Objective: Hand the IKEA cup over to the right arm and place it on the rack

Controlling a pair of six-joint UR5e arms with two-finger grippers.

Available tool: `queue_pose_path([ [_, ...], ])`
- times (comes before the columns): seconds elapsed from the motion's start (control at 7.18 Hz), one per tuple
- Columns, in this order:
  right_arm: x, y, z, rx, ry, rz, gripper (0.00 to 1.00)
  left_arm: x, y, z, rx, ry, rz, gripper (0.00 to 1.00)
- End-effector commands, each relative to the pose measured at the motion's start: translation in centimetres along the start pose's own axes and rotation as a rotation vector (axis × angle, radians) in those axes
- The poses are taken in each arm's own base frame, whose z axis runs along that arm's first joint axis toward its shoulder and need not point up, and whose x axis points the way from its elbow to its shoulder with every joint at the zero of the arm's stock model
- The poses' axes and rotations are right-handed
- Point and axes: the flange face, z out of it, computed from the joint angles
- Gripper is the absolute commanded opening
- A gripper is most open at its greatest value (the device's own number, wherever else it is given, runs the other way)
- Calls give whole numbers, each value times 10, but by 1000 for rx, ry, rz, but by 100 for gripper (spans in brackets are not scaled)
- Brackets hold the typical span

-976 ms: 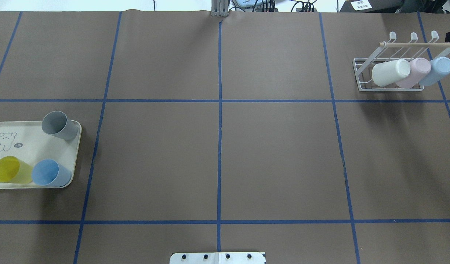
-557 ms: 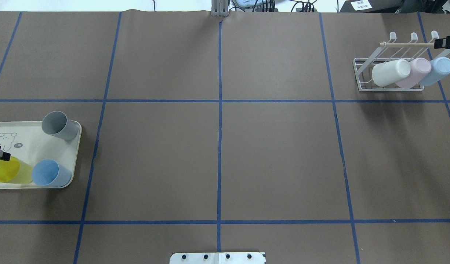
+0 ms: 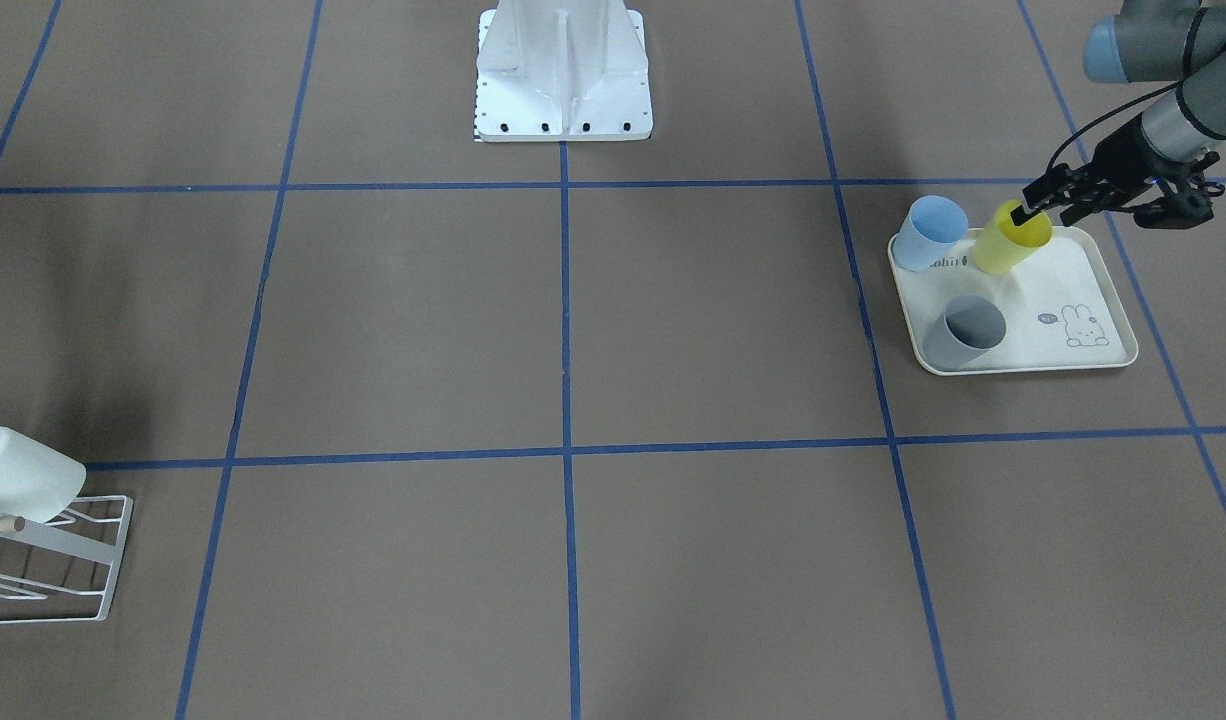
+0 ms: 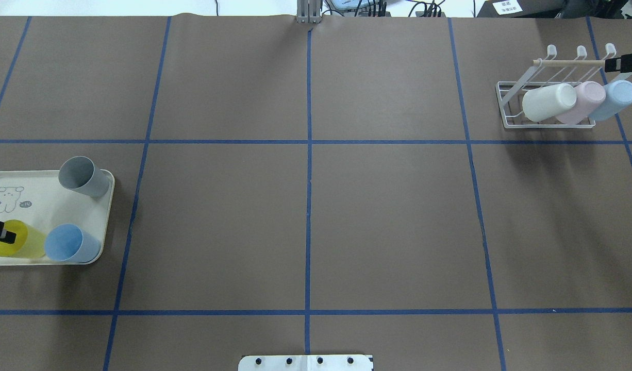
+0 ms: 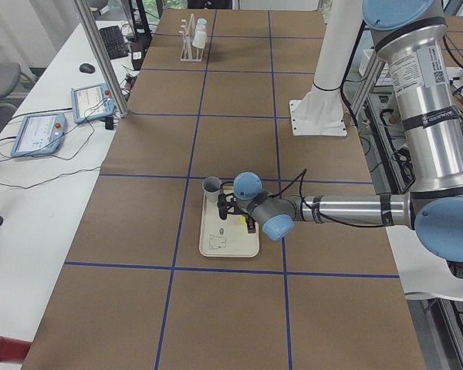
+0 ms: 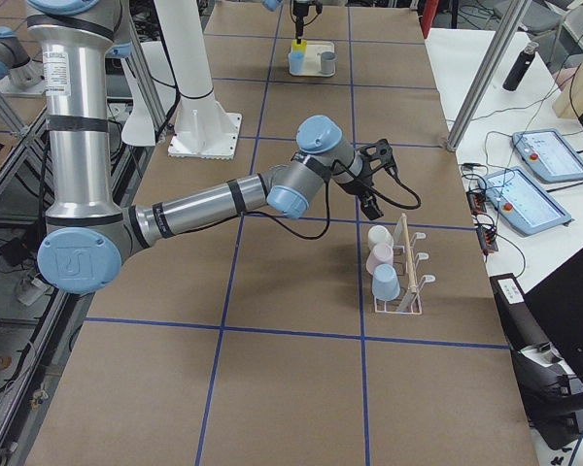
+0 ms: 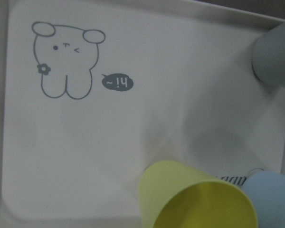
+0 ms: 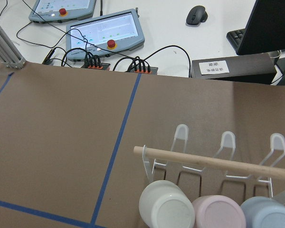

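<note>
A yellow IKEA cup [image 4: 17, 246] stands on the cream rabbit-print tray [image 4: 53, 208], with a blue cup [image 4: 68, 243] and a grey cup [image 4: 81, 176] beside it. My left gripper [image 3: 1043, 212] hovers open at the yellow cup [image 3: 1013, 240]; one fingertip [image 4: 5, 236] is over its mouth. The left wrist view shows the yellow cup [image 7: 194, 199] just below, with no fingers in it. The rack [image 4: 506, 105] at far right carries white, pink and blue cups. My right gripper [image 4: 619, 63] is open beside the dowel's end.
The robot's white base plate [image 4: 305, 363] sits at the near middle edge. Blue tape lines grid the brown table cover [image 4: 305, 216]. Beyond the rack [image 8: 204, 162], past the table edge, lie pendants, cables and a monitor.
My left gripper came in from the left edge and moved down over the yellow cup. The right gripper's finger slid in from the right edge toward the dowel's end.
</note>
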Motion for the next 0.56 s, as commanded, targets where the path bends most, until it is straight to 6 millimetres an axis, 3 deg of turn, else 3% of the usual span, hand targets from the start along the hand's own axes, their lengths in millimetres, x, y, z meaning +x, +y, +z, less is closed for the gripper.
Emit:
queue_pose_path([
  [0.0, -1, 2, 2, -5, 0, 1, 100, -4, 2, 4, -3, -14, -6, 26],
  [0.14, -1, 3, 5, -10, 1, 0, 100, -3, 1, 4, -3, -11, -4, 0],
  [0.42, -3, 4, 7, -14, -1, -3, 100, -2, 1, -2, -6, 4, -7, 0],
])
